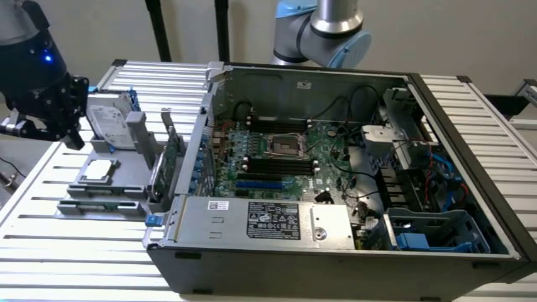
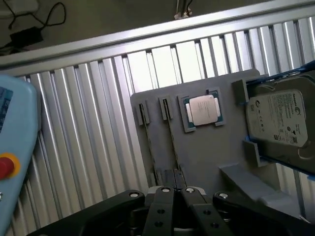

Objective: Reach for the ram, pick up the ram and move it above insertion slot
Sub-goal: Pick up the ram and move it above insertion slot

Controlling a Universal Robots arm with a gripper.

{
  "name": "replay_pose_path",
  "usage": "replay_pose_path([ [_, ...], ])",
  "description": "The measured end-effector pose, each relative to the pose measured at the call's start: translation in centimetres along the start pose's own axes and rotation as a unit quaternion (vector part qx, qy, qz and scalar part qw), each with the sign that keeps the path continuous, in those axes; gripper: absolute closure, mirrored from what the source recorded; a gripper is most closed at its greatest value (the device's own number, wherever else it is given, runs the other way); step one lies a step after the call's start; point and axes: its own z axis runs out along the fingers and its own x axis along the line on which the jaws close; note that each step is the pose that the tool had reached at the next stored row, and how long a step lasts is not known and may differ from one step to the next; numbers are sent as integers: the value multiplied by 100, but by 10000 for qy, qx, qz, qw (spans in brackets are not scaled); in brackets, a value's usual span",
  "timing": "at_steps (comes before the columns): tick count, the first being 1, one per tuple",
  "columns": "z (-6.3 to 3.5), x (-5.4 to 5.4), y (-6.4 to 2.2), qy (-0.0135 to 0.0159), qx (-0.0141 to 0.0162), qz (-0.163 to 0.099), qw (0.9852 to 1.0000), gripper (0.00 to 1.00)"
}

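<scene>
You had the gripper (image 1: 63, 129) at the upper left of the exterior view, hanging over the far end of the grey fixture tray (image 1: 105, 189); the tray sat on the slatted bench (image 1: 75, 251), at the exterior view's left of the open computer case (image 1: 336, 251), and the gripper was well apart from that case; seen from the wrist, its fingers stood together at the middle with no real gap, and they had hold of nothing

The ram (image 2: 172, 140) stood on edge in a narrow slot of the tray, a thin dark-green line seen from above, with a second like strip (image 2: 147, 140) in the slot just beside it; the gripper's tips lined up near one end of those two slots, and by my judgement they were above them, not touching; the processor (image 2: 202, 110) lay flat just beside the slots, and the hard drive (image 2: 278, 123) sat beyond it; in the exterior view an upright green card (image 1: 172, 160) with a metal bracket stood between tray and case, and that was not the ram

As I judge it, you were part-way through the reach: the gripper was over the right tray and roughly in line with the ram; the grasp was not yet made, the ram was not lifted, and the black insertion slots (image 1: 277, 165) on the board inside the case lay well apart, so the pick-up and the carry were left undone
</scene>
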Motion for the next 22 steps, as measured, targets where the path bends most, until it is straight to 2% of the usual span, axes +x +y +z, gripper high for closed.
replay_pose_path([
  [3, 2, 0, 0, 9, 5, -275, 9996, 89],
  [6, 3, 0, 0, 17, 14, -530, 9986, 89],
  [11, 2, 0, 0, 17, 16, -550, 9985, 88],
  [12, 3, 0, 0, 17, 16, -550, 9985, 82],
  [13, 2, 0, 0, 17, 16, -550, 9985, 82],
  [14, 2, 0, 0, 17, 16, -550, 9985, 76],
  [15, 3, 0, 0, 18, 15, -551, 9985, 76],
  [17, 10, 0, -1, 17, 17, -551, 9985, 64],
  [22, 79, 10, -5, 16, 20, -552, 9985, 64],
])
